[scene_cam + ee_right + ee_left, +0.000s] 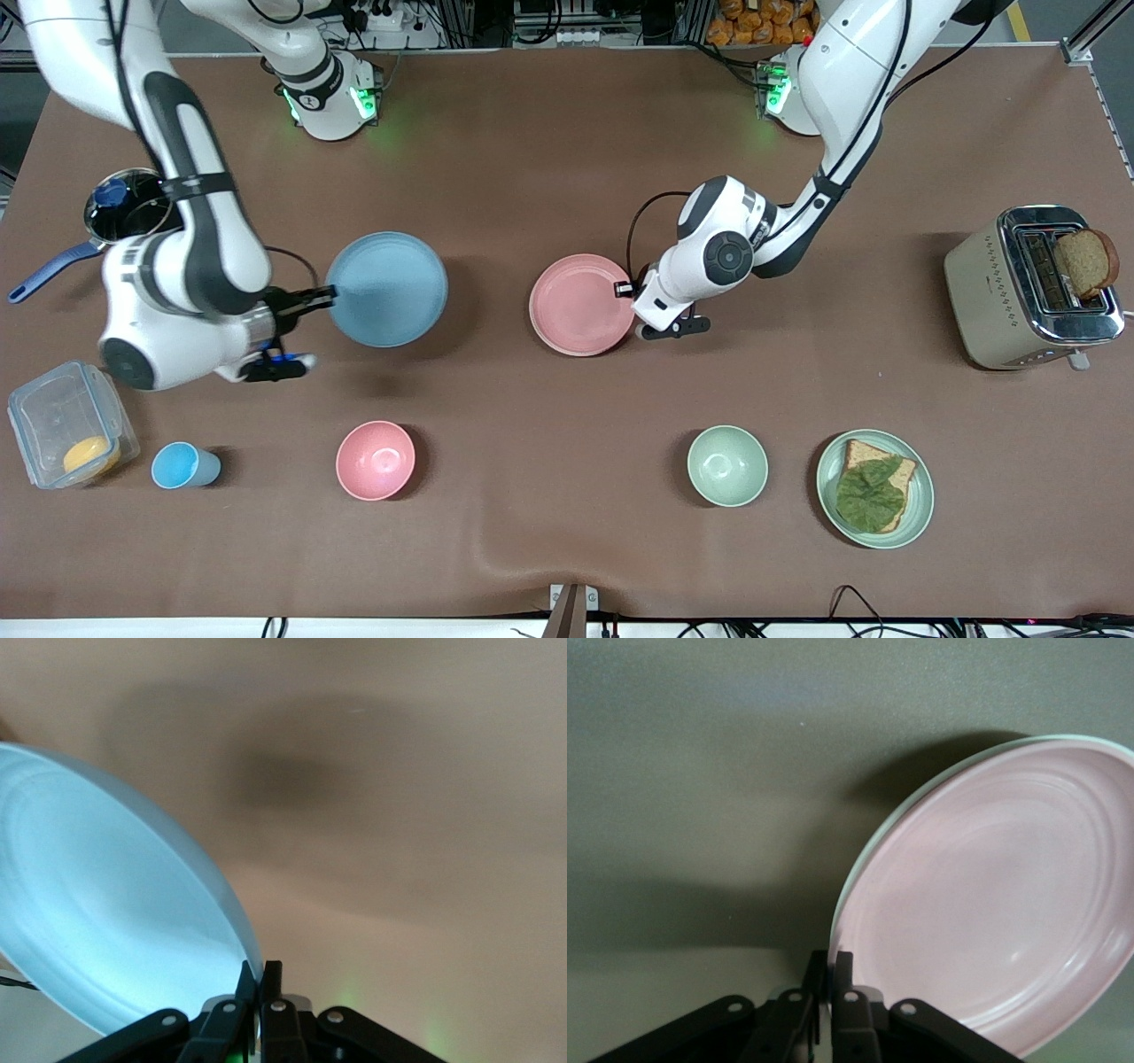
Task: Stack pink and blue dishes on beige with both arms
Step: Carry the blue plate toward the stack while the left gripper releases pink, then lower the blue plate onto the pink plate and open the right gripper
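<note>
My right gripper (324,296) is shut on the rim of the light blue plate (387,288) and holds it well above the table, toward the right arm's end. In the right wrist view the blue plate (106,912) hangs tilted from the right gripper (260,973), with its shadow on the cloth. My left gripper (631,291) is shut on the rim of the pink plate (580,304) over the middle of the table. The left wrist view shows that pink plate (992,904) tilted in the left gripper (832,961). The pale rim of another plate shows under it.
Along the edge nearest the front camera stand a plastic box (71,436), a small blue cup (182,465), a deep pink bowl (376,460), a green bowl (727,465) and a pale green plate with a sandwich (875,487). A toaster (1032,288) and a pot (128,208) sit at the table's ends.
</note>
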Tool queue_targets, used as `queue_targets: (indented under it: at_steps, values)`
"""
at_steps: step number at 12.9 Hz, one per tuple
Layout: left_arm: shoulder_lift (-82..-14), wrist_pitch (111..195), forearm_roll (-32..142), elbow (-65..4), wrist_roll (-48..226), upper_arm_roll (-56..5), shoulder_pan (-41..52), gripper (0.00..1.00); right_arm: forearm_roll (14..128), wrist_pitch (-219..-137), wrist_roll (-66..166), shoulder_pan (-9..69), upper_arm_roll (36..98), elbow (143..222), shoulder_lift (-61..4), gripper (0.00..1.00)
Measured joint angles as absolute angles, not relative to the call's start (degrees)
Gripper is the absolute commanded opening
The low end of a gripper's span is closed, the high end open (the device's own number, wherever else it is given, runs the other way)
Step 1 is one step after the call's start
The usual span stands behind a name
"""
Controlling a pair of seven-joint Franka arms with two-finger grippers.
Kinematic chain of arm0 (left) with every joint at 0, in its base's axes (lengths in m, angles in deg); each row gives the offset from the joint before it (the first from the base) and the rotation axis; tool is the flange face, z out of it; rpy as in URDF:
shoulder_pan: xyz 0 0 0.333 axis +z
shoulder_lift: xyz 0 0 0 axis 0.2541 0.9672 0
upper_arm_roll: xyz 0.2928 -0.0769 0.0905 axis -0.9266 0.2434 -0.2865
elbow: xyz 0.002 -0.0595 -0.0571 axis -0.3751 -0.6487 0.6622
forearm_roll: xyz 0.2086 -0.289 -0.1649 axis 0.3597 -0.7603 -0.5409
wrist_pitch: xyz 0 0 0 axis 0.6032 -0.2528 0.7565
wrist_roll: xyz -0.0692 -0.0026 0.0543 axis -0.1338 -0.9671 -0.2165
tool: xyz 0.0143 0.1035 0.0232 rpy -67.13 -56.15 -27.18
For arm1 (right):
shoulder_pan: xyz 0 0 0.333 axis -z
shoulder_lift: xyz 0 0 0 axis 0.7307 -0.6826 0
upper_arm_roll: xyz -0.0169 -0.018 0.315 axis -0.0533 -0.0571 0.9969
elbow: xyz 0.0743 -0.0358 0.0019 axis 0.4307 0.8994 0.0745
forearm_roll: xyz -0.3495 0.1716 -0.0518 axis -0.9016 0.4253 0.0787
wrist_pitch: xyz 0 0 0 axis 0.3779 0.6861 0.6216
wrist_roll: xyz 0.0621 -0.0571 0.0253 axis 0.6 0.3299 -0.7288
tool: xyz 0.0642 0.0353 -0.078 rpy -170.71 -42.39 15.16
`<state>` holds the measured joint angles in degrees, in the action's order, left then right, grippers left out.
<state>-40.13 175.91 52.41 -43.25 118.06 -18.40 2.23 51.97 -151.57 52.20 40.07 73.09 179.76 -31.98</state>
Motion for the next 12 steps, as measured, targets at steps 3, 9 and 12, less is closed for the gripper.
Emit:
queue_targets:
  at_steps: [3, 9, 12]
  values:
    - [-40.3, 176.4, 52.4, -42.9, 118.1, -18.7, 2.6, 1.00, 54.8, -151.8, 55.2, 36.7, 73.1, 179.8, -32.7, 0.00]
    - [-58.2, 163.2, 56.2, -40.4, 119.0, -20.1, 16.3, 1.00, 60.1, -153.2, 62.8, 31.1, 73.1, 176.6, -36.4, 0.00]
    - [-67.0, 154.1, 62.9, -38.1, 119.0, -20.2, 19.8, 1.00, 63.0, -158.7, 70.1, 24.7, 73.2, 175.2, -39.1, 0.00]
